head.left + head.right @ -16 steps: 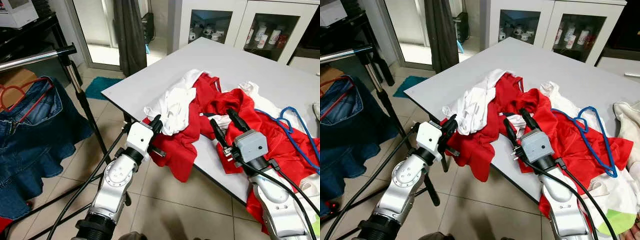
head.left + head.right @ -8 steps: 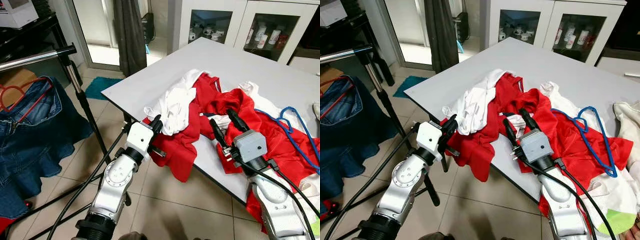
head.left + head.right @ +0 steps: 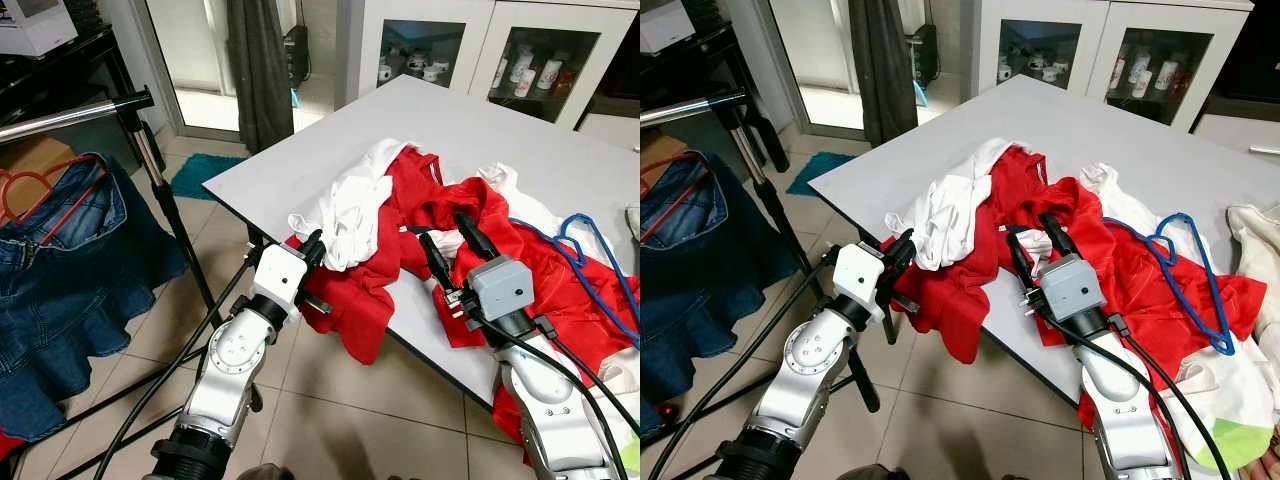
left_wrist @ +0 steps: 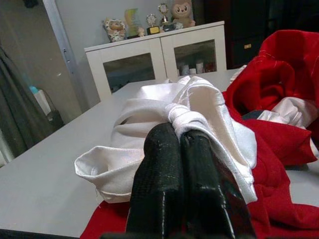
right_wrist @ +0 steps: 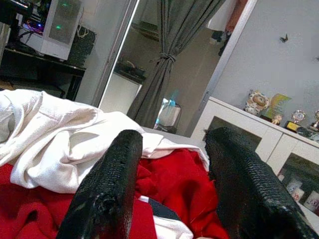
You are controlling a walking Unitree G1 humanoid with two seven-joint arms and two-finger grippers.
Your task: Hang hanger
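Desk of pale grey, piled along its near edge with red garments and white garments, faces a metal clothes rail off to the robot's left, where a denim skirt hangs on a red hanger. Task's own blue hanger lies flat on the red cloth toward the far right of the heap, its long axis running from its hook, farther up the desk, down toward the near edge. Right pincer hovers over the red cloth with its two fingers clearly apart and empty, pointed up the desk; the blue hanger sits well to its right and a little beyond, so the right arm is the nearer and a reach would likely go rightward along the pile. Left pincer rests at the desk's near corner, fingers pressed together, tips against a fold of white garment; whether any cloth is caught between them cannot be told.
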